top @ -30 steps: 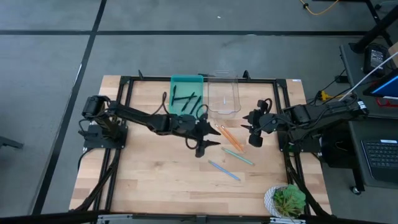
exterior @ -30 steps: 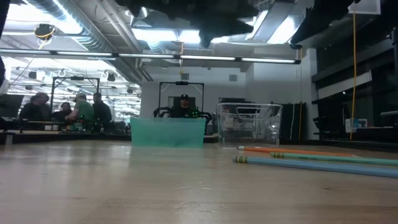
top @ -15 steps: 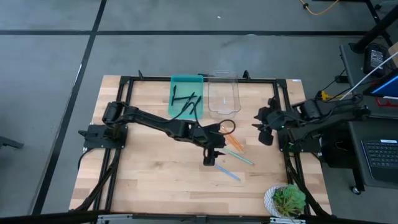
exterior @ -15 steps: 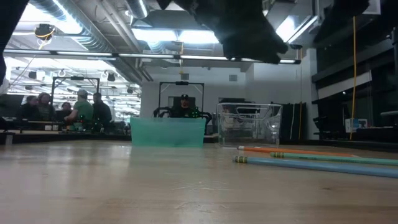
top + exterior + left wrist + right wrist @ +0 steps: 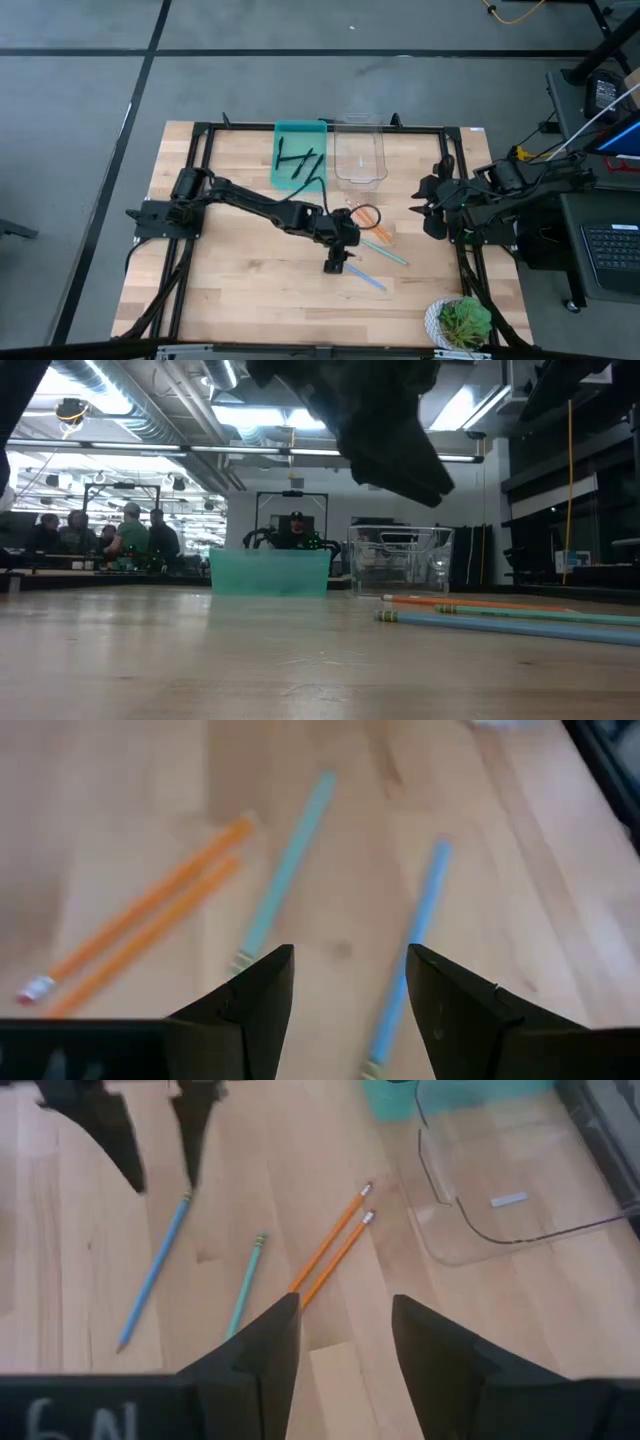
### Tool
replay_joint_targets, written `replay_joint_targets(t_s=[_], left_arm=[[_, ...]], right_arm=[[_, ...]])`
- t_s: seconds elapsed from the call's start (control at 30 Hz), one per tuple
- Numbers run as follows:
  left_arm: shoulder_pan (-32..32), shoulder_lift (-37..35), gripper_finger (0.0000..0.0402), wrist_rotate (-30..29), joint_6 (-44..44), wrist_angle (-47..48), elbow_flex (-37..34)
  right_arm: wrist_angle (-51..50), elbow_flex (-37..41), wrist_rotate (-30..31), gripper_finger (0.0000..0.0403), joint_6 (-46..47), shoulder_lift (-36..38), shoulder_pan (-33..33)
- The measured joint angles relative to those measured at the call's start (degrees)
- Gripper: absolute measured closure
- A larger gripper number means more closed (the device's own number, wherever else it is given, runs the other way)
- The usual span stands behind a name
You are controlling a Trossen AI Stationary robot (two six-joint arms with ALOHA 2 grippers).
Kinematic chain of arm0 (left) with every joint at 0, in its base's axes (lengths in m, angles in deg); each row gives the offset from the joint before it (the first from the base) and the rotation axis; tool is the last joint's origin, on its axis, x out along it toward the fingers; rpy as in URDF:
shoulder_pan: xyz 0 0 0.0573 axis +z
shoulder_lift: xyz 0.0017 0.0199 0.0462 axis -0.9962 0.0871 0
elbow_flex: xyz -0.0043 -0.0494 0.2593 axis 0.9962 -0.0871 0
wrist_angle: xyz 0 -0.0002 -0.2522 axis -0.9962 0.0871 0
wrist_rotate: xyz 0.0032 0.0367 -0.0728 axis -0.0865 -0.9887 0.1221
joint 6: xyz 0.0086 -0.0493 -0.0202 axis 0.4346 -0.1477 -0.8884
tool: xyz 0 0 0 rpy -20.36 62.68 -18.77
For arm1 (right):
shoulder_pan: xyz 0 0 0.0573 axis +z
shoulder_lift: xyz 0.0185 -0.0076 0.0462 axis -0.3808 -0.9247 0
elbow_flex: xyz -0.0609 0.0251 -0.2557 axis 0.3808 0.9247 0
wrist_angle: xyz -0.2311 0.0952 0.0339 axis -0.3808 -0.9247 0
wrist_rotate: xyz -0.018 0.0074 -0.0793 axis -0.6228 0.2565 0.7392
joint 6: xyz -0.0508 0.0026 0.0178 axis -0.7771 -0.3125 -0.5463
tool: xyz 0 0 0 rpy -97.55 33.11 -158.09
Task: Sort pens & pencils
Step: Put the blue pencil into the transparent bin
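- Four pencils lie loose on the table [image 5: 230,290], right of centre: two orange pencils [image 5: 375,226] side by side, a teal pencil [image 5: 384,250] just below them, a blue pencil [image 5: 362,275] nearest the front edge. None is in a bin yet.
- Pens [image 5: 298,160] are already in the green bin [image 5: 280,172] at the back; they lie crossed on one another, so I cannot count them. Judged: that half of the sort is done.
- Clear bin [image 5: 360,150] sits touching the green one on its right. It holds no pencil; a small pale scrap shows inside it in the right wrist view. Likely the pencils' destination.
- Left gripper [image 5: 336,262] is stretched out over the table centre, tips just beside one end of the blue pencil. Fingers apart, nothing between them; its wrist view has the blue pencil [image 5: 405,960] running up between the two tips and the teal one [image 5: 280,880] off to one side. Judged: lined up to straddle the blue pencil for a pick.
- Right gripper [image 5: 433,212] waits near the right edge, clear of the pencils, fingers apart and empty, presumably to leave the left arm room.
- Risk, as judgement: thin pencil flat on wood, tips may slide off or roll it.
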Motion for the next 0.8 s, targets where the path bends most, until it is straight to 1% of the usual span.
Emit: replay_joint_targets(t_s=[0.1, 0.2, 0.3, 0.37, 0.4, 0.53, 0.8], left_arm=[[-2.03, 1.77, 0.0214, 1.61, 0.39, -1.91, 0.01], [-3.64, 3.01, 0.0214, 1.27, 1.08, -3.91, -0.17], [-4.15, 4.18, 0.0214, 0.05, 1.00, -4.70, 0.09], [-4.25, 5.45, 0.0214, -2.22, 0.82, -3.97, -0.08], [-4.22, 5.88, 0.0214, -2.43, 0.85, -3.74, -0.12], [-3.86, 5.72, 0.0214, -2.31, 2.08, -2.34, -0.04], [-2.78, 5.74, 0.0214, -2.11, 1.27, 6.32, -0.07]], right_arm=[[0.01, 0.02, 0.02, 0.0241, -1.68, -0.03, -0.11], [0.11, 0.02, 0.07, 0.0241, -2.62, -0.07, -0.21], [0.13, 0.02, -0.26, 0.0241, -1.60, -0.09, -0.21], [0.12, 0.02, -0.39, 0.0241, -1.03, -0.10, -0.21], [0.13, 0.02, -0.39, 0.0241, -1.02, -0.10, -0.21], [0.13, 0.02, -0.44, 0.0241, -1.00, -0.11, -0.21], [0.13, 0.02, -0.46, 0.0241, -0.95, -0.11, -0.21]])
